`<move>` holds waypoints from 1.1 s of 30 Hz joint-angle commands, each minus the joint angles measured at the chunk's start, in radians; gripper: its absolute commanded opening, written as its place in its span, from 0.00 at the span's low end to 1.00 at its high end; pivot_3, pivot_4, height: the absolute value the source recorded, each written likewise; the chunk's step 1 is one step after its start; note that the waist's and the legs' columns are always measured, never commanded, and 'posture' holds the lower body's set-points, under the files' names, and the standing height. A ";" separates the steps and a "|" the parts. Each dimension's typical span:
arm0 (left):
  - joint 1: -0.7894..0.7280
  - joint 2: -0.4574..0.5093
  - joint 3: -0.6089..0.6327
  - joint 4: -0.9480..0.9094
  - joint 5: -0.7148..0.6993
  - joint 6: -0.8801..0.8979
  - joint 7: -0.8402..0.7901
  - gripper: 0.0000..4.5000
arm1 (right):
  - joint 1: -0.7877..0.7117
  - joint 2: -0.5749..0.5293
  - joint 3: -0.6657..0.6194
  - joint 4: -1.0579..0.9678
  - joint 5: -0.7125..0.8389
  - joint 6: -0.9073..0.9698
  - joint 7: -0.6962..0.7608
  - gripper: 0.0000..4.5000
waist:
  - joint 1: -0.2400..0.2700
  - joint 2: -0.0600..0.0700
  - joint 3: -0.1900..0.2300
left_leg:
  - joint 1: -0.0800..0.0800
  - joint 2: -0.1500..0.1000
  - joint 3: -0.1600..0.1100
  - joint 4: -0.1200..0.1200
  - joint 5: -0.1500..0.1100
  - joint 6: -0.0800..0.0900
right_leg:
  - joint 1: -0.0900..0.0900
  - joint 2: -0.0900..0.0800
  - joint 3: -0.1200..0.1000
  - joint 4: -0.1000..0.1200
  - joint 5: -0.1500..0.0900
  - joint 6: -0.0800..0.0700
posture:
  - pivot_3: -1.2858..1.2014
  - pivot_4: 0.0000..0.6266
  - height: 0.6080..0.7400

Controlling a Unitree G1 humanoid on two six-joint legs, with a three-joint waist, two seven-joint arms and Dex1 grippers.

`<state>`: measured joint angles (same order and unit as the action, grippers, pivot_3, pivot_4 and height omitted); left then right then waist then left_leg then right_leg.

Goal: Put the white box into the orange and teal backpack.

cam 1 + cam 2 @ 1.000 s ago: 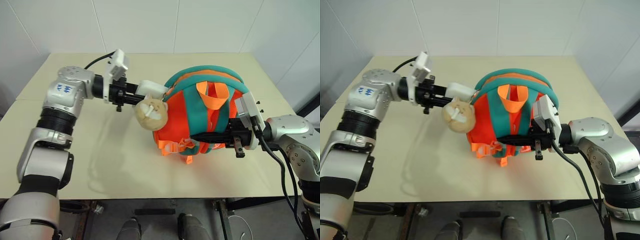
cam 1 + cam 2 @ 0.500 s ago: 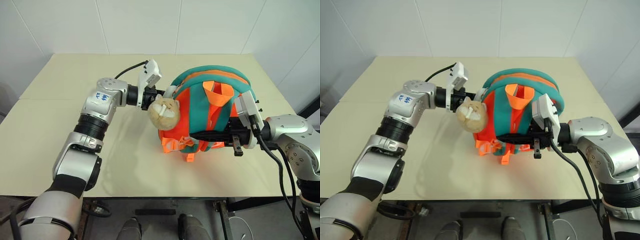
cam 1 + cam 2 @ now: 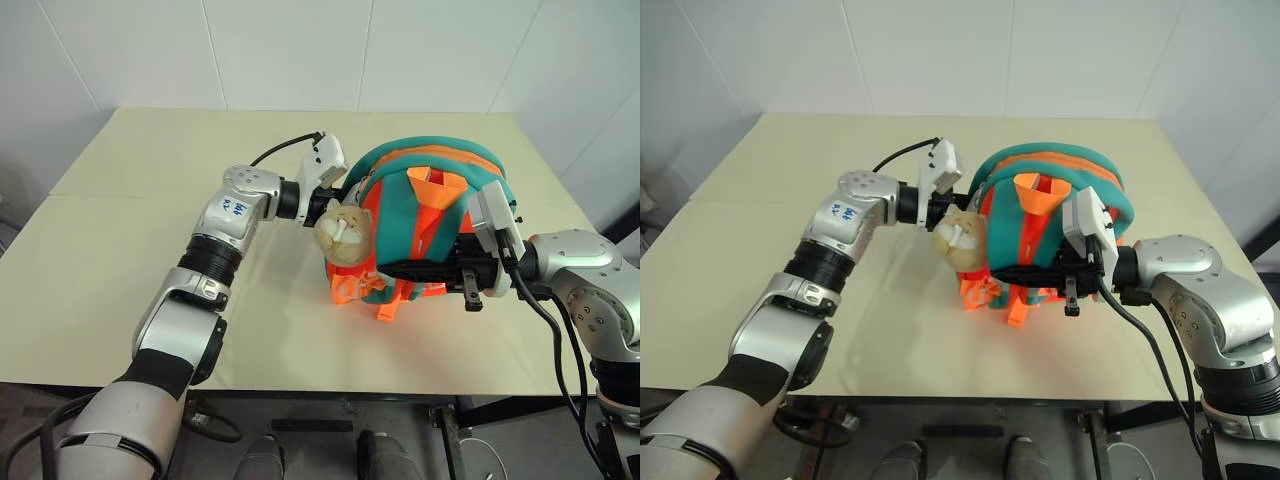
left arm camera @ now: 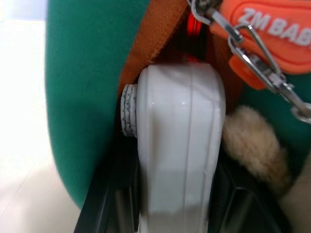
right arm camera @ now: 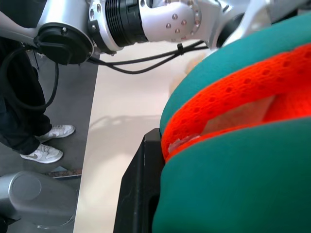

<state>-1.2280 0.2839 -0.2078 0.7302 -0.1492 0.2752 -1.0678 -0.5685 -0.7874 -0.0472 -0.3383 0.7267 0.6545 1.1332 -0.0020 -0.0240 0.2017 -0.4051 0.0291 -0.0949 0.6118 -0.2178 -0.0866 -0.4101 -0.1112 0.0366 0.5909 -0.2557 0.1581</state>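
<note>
Orange and teal backpack [image 3: 430, 215] stands upright on the beige desk [image 3: 150, 250], plush toy charm [image 3: 343, 232] hanging at its left side. Left hand [image 4: 177, 213] grips the white box [image 4: 177, 145] between its two fingers, the box's far end pressed into the backpack's left edge beside the charm. Right hand [image 3: 395, 268] is clamped shut on the backpack's front, low down.

Head stereo pair looks forward-down over table [image 3: 120, 230], both eyes sharing backpack [image 3: 400, 235] mid-frame. Wrist views sit very close against backpack fabric, left facing white box [image 4: 177, 145].
</note>
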 commanded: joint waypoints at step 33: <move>0.259 0.448 0.291 -0.738 -0.381 0.613 -0.193 1.00 | -0.019 0.023 0.006 -0.008 -0.003 -0.023 0.003 0.00 | -0.024 0.002 0.002 | -0.001 0.000 -0.001 -0.006 -0.001 0.001 | -0.003 0.000 0.000 0.002 0.000 0.000 | 0.52 0.24 1.00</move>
<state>-0.9674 0.7242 0.0485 0.0423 -0.4878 0.8545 -1.2874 -0.5796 -0.7616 -0.0233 -0.3250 0.7220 0.6524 1.1366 -0.0262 -0.0215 0.2034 -0.4058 0.0295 -0.0957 0.6056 -0.2193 -0.0861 -0.4132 -0.1109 0.0370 0.5931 -0.2558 0.1585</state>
